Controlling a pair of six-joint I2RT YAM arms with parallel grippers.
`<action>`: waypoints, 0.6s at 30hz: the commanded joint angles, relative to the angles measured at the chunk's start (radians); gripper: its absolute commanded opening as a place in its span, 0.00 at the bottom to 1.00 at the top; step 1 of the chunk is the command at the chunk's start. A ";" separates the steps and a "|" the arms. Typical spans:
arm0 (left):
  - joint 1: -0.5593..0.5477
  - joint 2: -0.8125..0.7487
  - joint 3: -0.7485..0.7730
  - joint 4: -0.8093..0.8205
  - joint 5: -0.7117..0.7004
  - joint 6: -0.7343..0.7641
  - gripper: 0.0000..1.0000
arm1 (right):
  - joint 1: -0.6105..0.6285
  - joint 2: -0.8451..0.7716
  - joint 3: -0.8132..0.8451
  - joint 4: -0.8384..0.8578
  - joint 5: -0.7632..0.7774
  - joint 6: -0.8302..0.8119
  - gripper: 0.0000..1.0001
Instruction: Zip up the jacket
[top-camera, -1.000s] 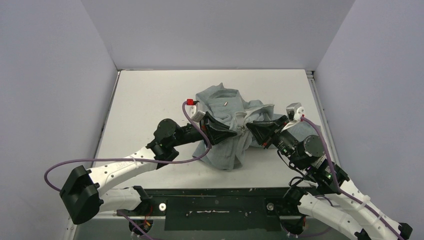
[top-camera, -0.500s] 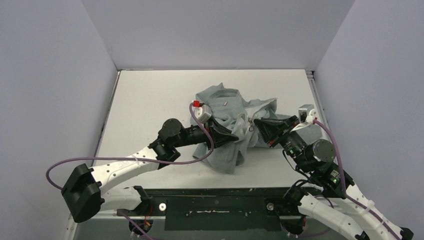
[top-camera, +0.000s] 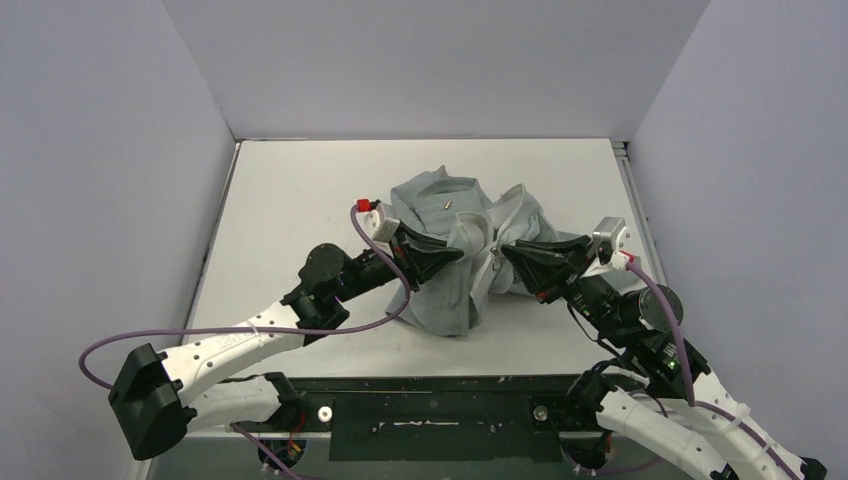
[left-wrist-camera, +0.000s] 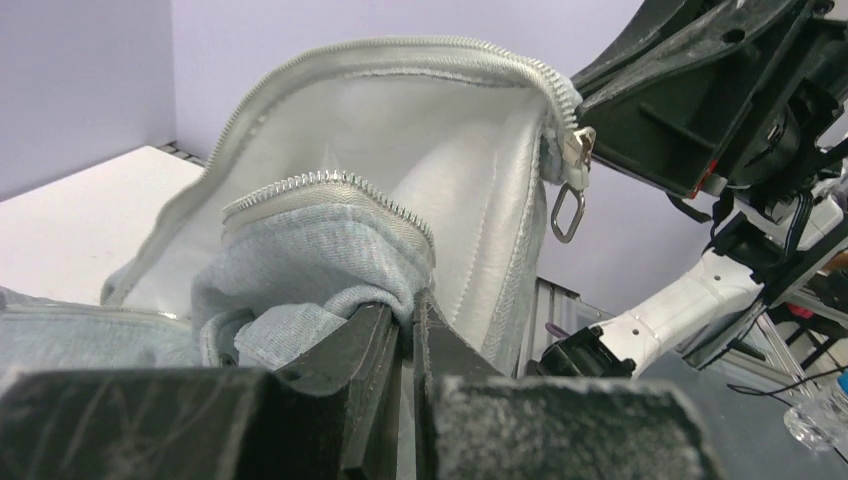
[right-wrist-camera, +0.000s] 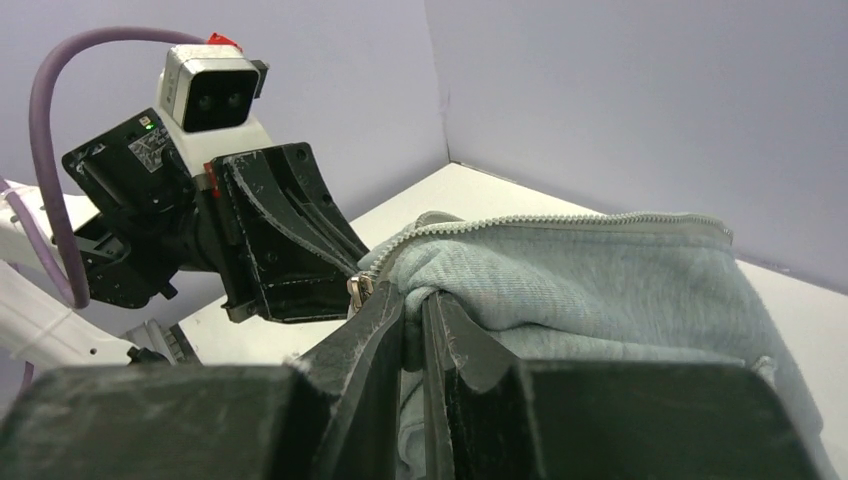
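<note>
The grey jacket (top-camera: 440, 195) lies bunched up in the middle of the white table (top-camera: 290, 190), and the left hand (top-camera: 461, 256) and the right hand (top-camera: 505, 250) each pinch one zipper edge.

You're in a robotics lab test cell: plain lavender partition walls (top-camera: 430, 60) box in the white tabletop (top-camera: 290, 190) beyond the jaws, and a purple cable (right-wrist-camera: 40, 160) loops off the arm facing them.
</note>
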 joint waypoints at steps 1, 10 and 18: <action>0.004 -0.055 0.003 0.120 -0.078 0.006 0.00 | 0.006 0.031 0.033 0.161 -0.065 -0.049 0.00; 0.008 -0.076 0.000 0.171 -0.068 -0.015 0.00 | 0.006 0.091 0.020 0.151 -0.049 0.015 0.00; 0.009 -0.077 0.002 0.204 -0.051 -0.026 0.00 | 0.006 0.139 0.035 0.085 0.065 0.058 0.00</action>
